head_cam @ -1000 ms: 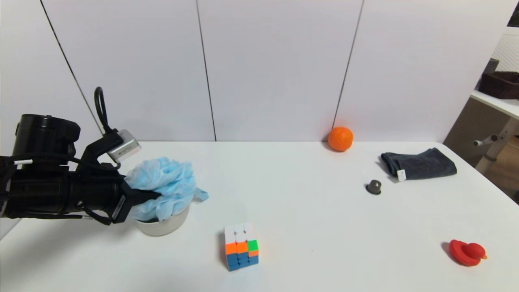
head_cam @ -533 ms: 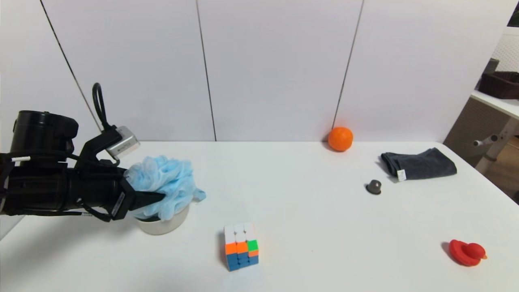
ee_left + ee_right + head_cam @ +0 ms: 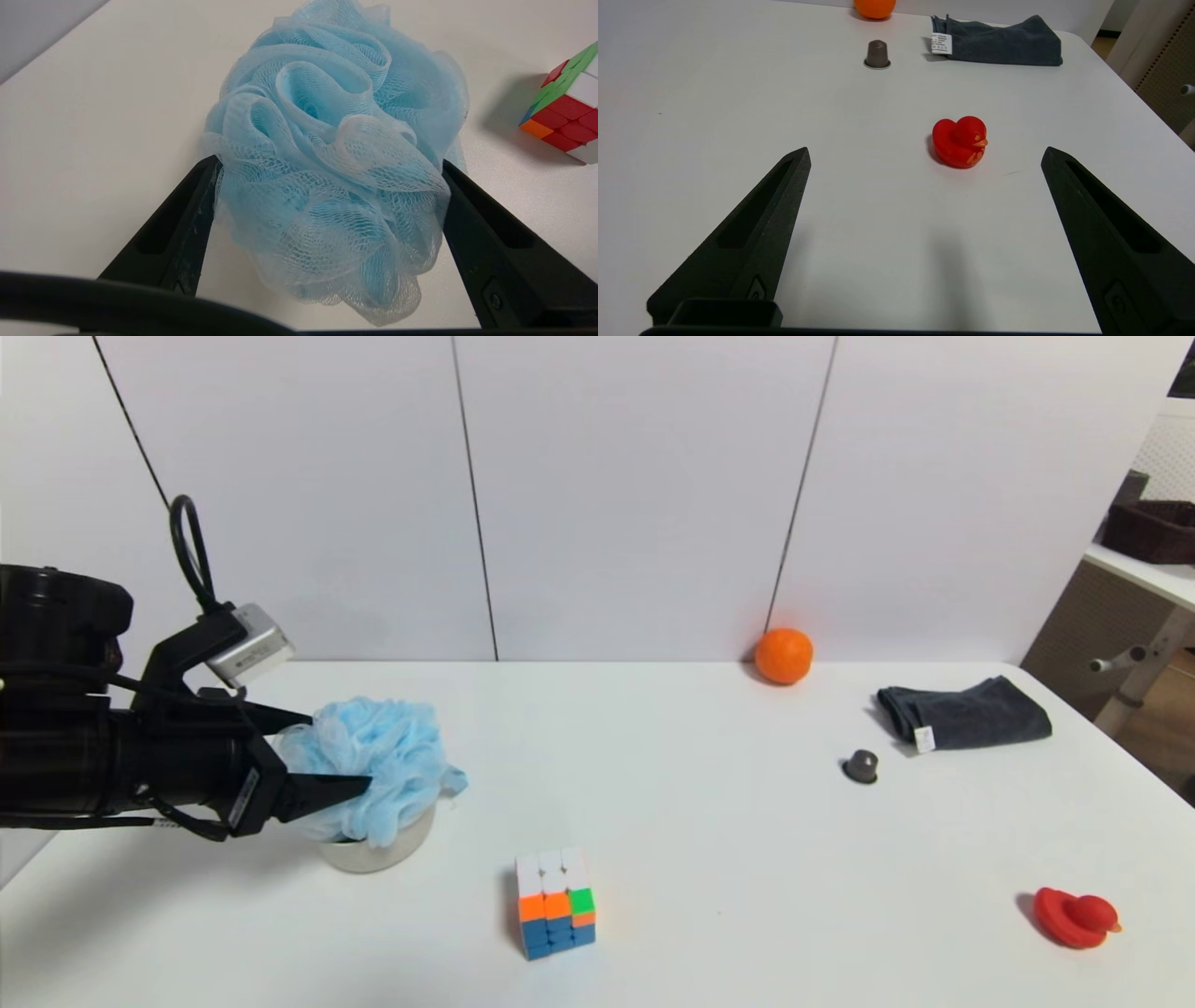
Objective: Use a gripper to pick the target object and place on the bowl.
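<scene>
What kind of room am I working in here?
Probably a lab or test room, not a home: a bare white table against plain white wall panels, scattered with unrelated props such as a puzzle cube and a red toy duck.

1. The left end effector (image 3: 322, 756) has let go and its jaws now stand wide apart.
2. It is still at the pouf.
3. The blue pouf (image 3: 373, 770) is on the bowl (image 3: 378, 852).

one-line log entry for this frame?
left gripper: open, around pouf | pouf: on bowl | right gripper: open, idle
</scene>
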